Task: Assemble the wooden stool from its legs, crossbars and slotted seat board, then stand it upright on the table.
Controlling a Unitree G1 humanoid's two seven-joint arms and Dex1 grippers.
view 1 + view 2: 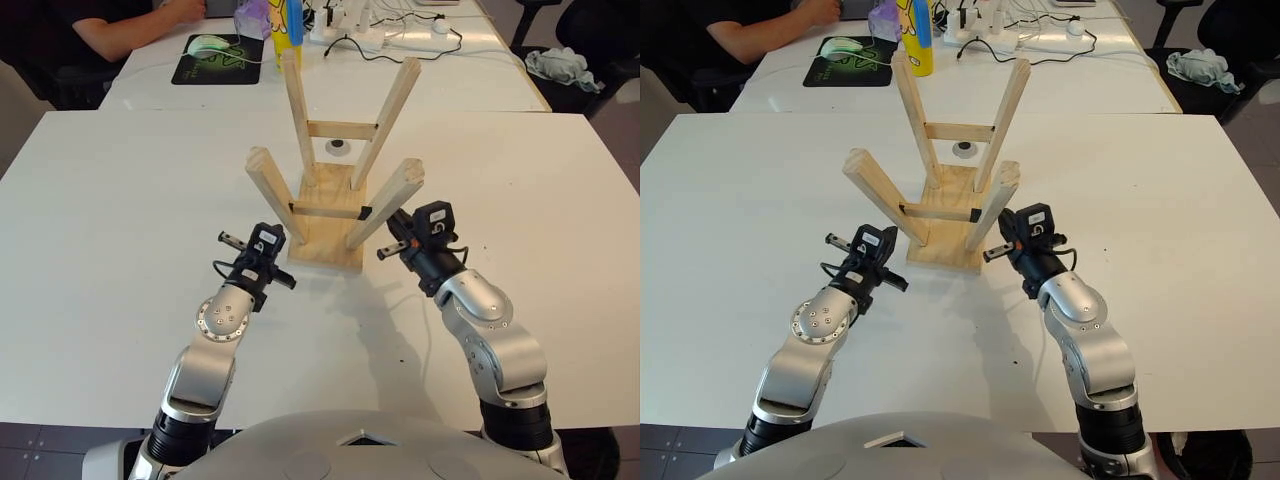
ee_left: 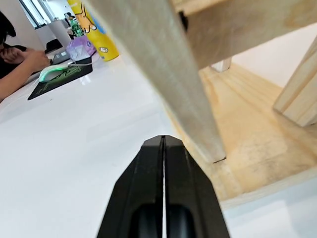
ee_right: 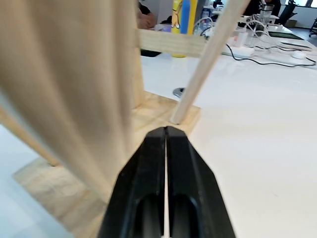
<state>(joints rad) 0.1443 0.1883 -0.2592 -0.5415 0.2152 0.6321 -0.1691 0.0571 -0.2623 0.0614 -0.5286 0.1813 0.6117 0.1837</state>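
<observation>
On the white table [image 1: 120, 250], the stool [image 1: 335, 190] rests upside down and looks fully assembled; its seat board [image 1: 325, 248] lies flat, four legs [image 1: 297, 100] point up, crossbars [image 1: 342, 129] sit joined between them; turning it upright is left; the left gripper [image 2: 163, 141] and right gripper [image 3: 166, 130], both pressed together and empty, hover just beside the near legs.

The stool [image 1: 330, 192] is pale tan, the table [image 1: 120, 250] white, the bottle [image 1: 921, 40] yellow and blue
</observation>
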